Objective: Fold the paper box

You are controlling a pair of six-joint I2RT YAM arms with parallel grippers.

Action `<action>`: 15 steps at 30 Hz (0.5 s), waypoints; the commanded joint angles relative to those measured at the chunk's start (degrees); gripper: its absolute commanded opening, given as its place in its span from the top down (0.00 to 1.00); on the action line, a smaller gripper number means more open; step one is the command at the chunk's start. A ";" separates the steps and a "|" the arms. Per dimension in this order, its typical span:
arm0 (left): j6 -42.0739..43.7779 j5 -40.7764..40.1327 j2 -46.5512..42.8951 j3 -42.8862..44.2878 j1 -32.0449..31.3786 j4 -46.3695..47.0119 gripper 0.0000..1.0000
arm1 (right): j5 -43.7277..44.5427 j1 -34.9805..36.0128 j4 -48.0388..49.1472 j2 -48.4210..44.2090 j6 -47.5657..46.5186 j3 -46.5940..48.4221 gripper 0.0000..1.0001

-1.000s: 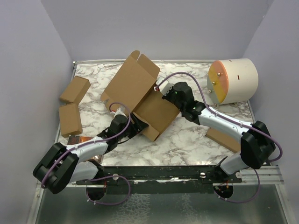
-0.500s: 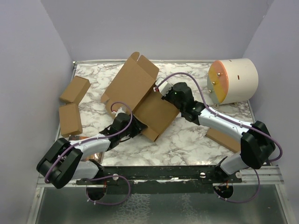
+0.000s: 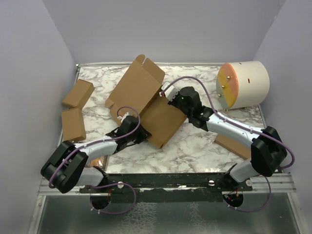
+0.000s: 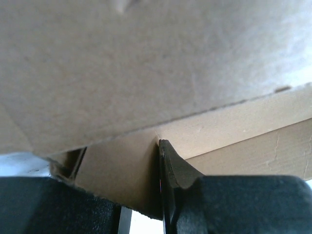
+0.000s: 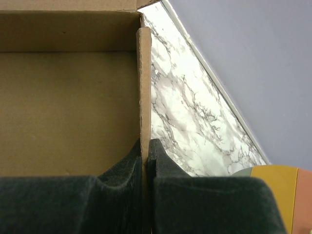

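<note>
From above, the paper box (image 3: 139,87) lies mid-table on the marble table (image 3: 204,146). Its broad lid panel is tipped up towards the far left, and its tray sits low between the two arms. The left gripper (image 3: 138,132) reaches in at the tray's near left corner. The right gripper (image 3: 166,96) meets the tray's far side by the lid hinge. Two smaller boxes (image 3: 78,93) lie close together at the left, and a cream cylinder (image 3: 243,84) sits far right.

In the left wrist view, a cardboard flap stands between the jaws of the left gripper (image 4: 122,168), under a wide panel that fills the frame. One finger (image 4: 171,163) lies flat against the flap's edge. The gap is narrow, but the other pad is mostly hidden, so I cannot tell whether the flap is truly pinched.

In the right wrist view, the right gripper (image 5: 146,152) is clamped on the tray's upright side wall (image 5: 144,87), with both pads tight on the thin board.

The box looks light and stiff across its panels, and it probably bends readily only at the scored creases. The dry matt board should grip well, but it may dent if squeezed hard. The best holds are on wall or flap edges near a crease, with one arm anchoring the tray while the other swings a panel.
</note>
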 commanded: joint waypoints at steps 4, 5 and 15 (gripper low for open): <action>-2.19 -3.96 1.83 6.13 -0.44 -14.44 0.87 | -1.25 0.61 2.05 0.42 2.78 -1.08 0.99; -1.93 -3.98 2.58 7.10 -0.40 -15.58 0.89 | -1.19 0.55 1.95 0.73 3.70 -1.18 0.99; 5.52 -6.52 10.23 21.36 -0.37 -31.28 0.91 | -5.08 -1.65 -1.53 4.74 10.43 -1.38 0.98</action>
